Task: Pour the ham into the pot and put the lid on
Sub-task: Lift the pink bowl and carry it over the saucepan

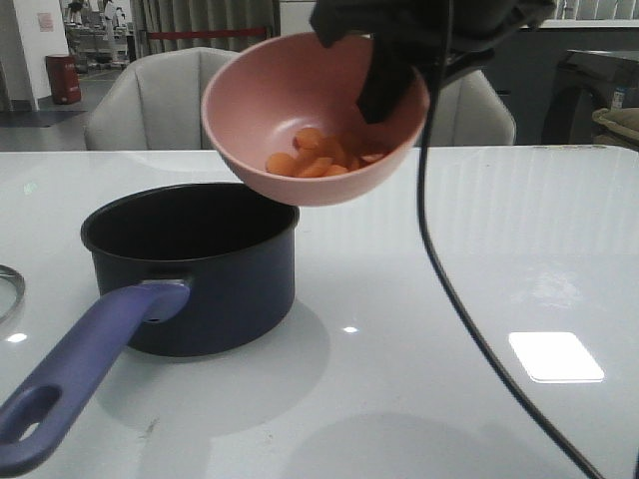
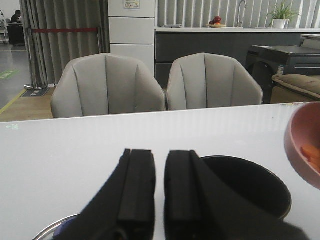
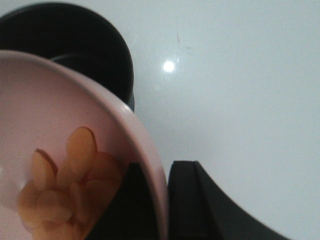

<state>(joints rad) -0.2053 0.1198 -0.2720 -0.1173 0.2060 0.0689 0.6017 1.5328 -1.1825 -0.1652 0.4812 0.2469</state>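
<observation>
My right gripper [image 1: 399,90] is shut on the rim of a pink bowl [image 1: 270,110], one finger inside and one outside, as the right wrist view [image 3: 162,172] shows. The bowl hangs tilted above the right rim of the navy pot [image 1: 215,289]. The ham [image 1: 319,155] lies heaped in the bowl's low side. The pot's black inside holds nothing I can see, and its purple handle [image 1: 85,364] points to the near left. The lid [image 1: 8,289] shows only as a steel rim at the left edge. My left gripper [image 2: 160,170] is shut and empty, just near of the pot [image 2: 250,185].
A black cable [image 1: 439,269] hangs from the right arm down across the white table [image 1: 499,230] to the near right. Two grey chairs [image 1: 150,100] stand behind the table's far edge. The lid's rim [image 2: 52,229] lies beside the left fingers.
</observation>
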